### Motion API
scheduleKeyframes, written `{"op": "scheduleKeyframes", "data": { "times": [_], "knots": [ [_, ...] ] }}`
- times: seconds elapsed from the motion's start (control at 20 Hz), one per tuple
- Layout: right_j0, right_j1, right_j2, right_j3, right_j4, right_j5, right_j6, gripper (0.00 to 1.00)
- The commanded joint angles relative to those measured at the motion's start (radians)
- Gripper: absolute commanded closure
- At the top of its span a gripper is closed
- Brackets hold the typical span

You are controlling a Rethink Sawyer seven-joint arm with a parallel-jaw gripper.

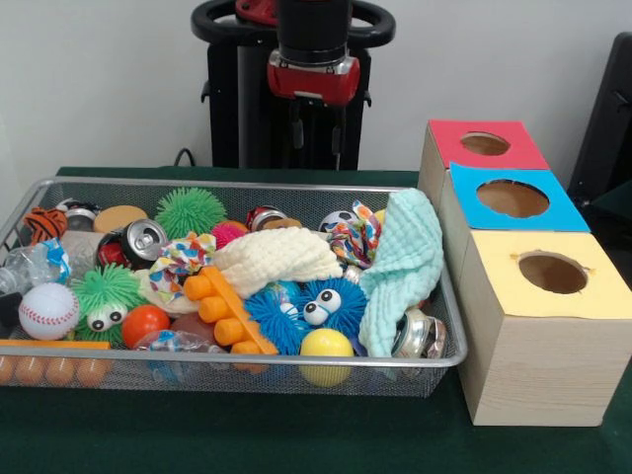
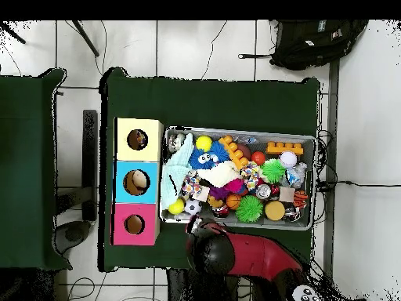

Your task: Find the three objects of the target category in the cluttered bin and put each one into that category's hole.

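Observation:
My gripper hangs open and empty above the far rim of the wire bin, touching nothing. The bin holds soda cans, a baseball, a yellow ball, an orange ball, a green spiky ball, a blue fuzzy toy with eyes, a mint cloth and a cream cloth. Beside the bin stand three wooden boxes with holes, topped red, blue and yellow. In the overhead view the arm hides the gripper.
An orange plastic block and a crushed plastic bottle also lie in the bin. In the overhead view the boxes stand in a row left of the bin. A black bag lies on the floor beyond the green table.

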Motion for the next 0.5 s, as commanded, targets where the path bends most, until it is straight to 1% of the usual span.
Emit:
{"op": "scheduleKeyframes", "data": {
  "times": [0.05, 0.5],
  "knots": [
    [0.025, 0.093, 0.047, -0.133, -0.043, -0.048, 0.038, 0.0],
    [0.019, 0.132, 0.05, -0.16, -0.046, -0.062, 0.033, 0.0]
  ]
}}
